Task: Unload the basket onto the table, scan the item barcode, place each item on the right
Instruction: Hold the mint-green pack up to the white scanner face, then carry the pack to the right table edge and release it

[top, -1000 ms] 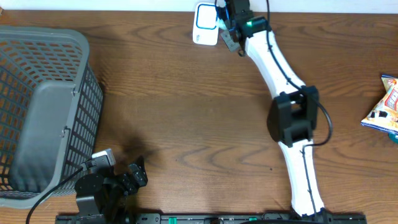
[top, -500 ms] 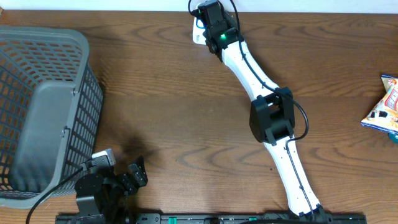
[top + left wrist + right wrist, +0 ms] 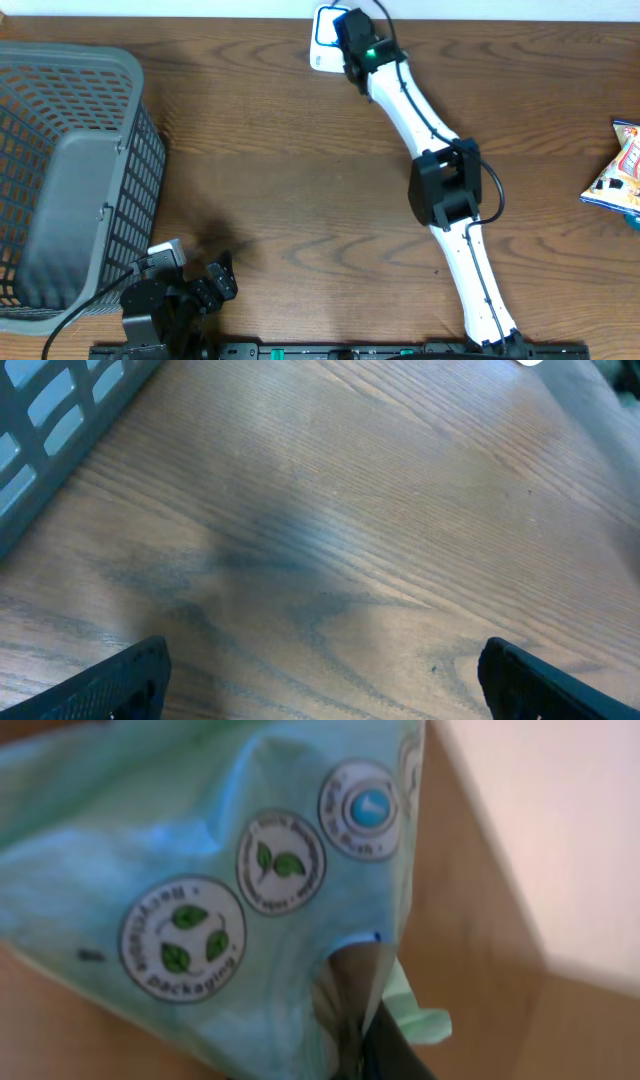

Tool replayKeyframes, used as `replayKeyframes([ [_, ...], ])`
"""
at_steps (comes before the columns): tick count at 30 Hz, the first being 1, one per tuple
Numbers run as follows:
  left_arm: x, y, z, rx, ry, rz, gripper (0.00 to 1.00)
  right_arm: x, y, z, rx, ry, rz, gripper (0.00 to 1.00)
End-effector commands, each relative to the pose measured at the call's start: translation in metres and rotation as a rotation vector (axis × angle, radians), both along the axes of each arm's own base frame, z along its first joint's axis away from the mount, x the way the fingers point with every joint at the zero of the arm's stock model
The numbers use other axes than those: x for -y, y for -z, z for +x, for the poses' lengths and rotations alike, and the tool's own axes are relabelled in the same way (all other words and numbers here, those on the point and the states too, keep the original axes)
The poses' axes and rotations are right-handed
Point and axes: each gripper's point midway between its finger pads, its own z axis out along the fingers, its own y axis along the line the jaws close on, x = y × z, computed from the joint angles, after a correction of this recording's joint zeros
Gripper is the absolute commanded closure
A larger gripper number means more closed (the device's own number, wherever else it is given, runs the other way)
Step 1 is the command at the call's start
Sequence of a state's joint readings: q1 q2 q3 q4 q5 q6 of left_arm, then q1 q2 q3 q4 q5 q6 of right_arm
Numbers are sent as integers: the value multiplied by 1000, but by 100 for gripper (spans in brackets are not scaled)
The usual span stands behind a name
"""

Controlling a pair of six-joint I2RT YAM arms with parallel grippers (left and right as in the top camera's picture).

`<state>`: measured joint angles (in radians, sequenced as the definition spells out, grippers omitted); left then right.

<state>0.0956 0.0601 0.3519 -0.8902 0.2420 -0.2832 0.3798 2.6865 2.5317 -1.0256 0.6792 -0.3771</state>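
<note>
Right gripper [image 3: 345, 35]: fingers pressed nearly together, pinching a pale green packet [image 3: 200, 870] by its lower edge. In the right wrist view one dark finger [image 3: 390, 1045] shows at the bottom, against the crumpled film. The packet face has round badges with leaf marks, one reading "recyclable packaging"; no barcode shows on this side. The packet fills most of that view and is hidden under the gripper in the overhead view.

The right arm is stretched out to the far edge of the worktop [image 3: 280, 170], with the gripper right at the white scanner [image 3: 322, 30], a white unit with a blue outline. Can't tell if packet and scanner touch. The white surface at the top right of the wrist view is blurred.

Left gripper [image 3: 325, 685]: fingers spread wide, holding nothing. It hangs over bare wood near the front left corner, beside the grey mesh basket [image 3: 120, 70].

The worktop is dark brown wood grain. The basket sits along the left edge. A colourful snack bag [image 3: 620, 165] is at the right edge, well apart from both arms. A pale strip runs behind the far edge.
</note>
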Motion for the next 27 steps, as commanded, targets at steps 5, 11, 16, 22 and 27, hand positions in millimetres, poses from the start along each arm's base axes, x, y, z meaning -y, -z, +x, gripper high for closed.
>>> replayKeyframes([
  [5,1,-1,0,5,13,3,2,147,-82,-81,157,736,73,99],
  [11,1,-1,0,5,13,3,2,232,-66,-132,62,1022,9,99],
  [16,1,-1,0,5,13,3,2,289,-46,-153,34,1162,7,99],
  [22,1,-1,0,5,13,3,2,334,-14,-180,-12,1296,46,99],
  [27,1,-1,0,5,13,3,2,351,-6,-192,-42,1361,139,32],
])
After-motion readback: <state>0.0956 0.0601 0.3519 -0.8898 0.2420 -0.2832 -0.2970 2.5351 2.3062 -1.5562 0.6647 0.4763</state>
